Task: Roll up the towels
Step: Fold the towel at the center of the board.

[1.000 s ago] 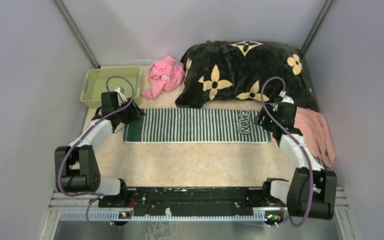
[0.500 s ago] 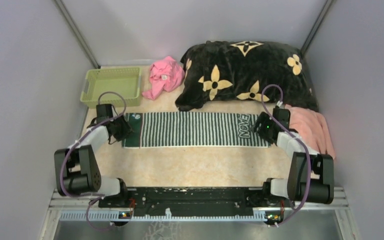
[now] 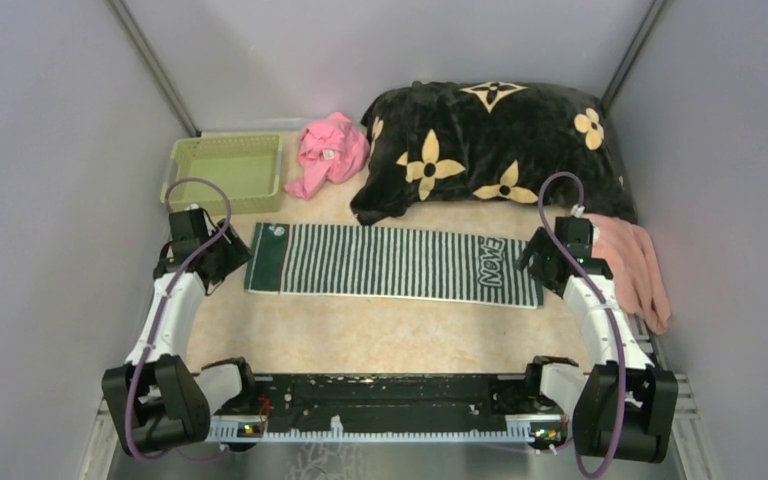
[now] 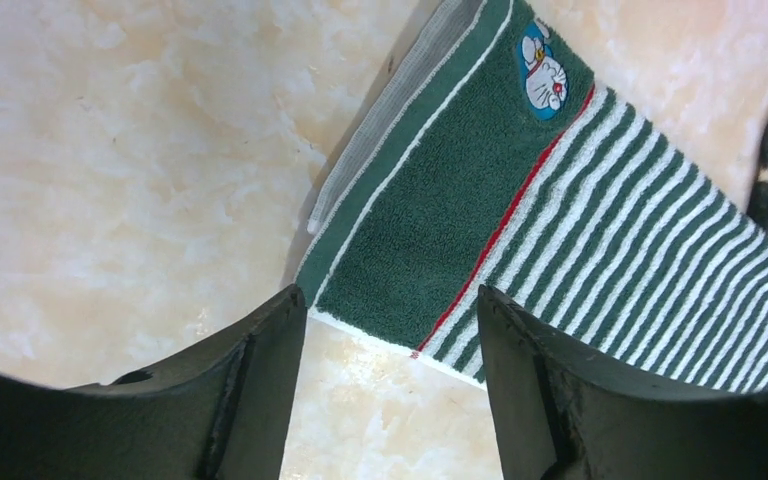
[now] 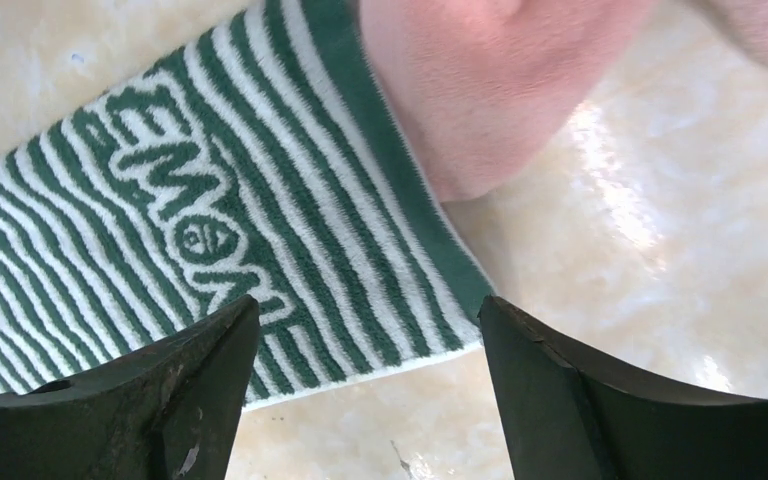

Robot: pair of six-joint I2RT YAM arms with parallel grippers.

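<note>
Both arms have drawn back since a moment ago: the left gripper (image 3: 215, 262) now sits off the left end of the green striped towel (image 3: 380, 262) rather than over it, and the right gripper (image 3: 540, 262) has slid out to the towel's right end, while the towel itself has shifted a little and now lies slightly askew, its right end nearer the arm bases. From where I stand it is spread flat and full length across the middle of the table (image 3: 380, 335), not rolled at all. Through the left wrist camera the left gripper (image 4: 390, 310) has its fingers (image 4: 250, 400) spread wide with nothing between them but the towel's (image 4: 560, 230) near left corner below; a small cartoon patch (image 4: 543, 75) sits on the plain green band there. The right gripper (image 5: 365, 320) is likewise wide apart and empty, looking down on the towel's (image 5: 210, 200) other end with its green lettering (image 5: 190, 210). I cannot tell whether either set of fingertips touches the cloth. The salmon-pink towel (image 3: 635, 270) lies bunched along the table's right edge, and in the right wrist view its edge (image 5: 490, 80) overlaps the green towel's far right corner. Behind are the black flowered blanket (image 3: 490, 140), a crumpled bright pink cloth (image 3: 330, 150) and a pale green basket (image 3: 175, 170).
</note>
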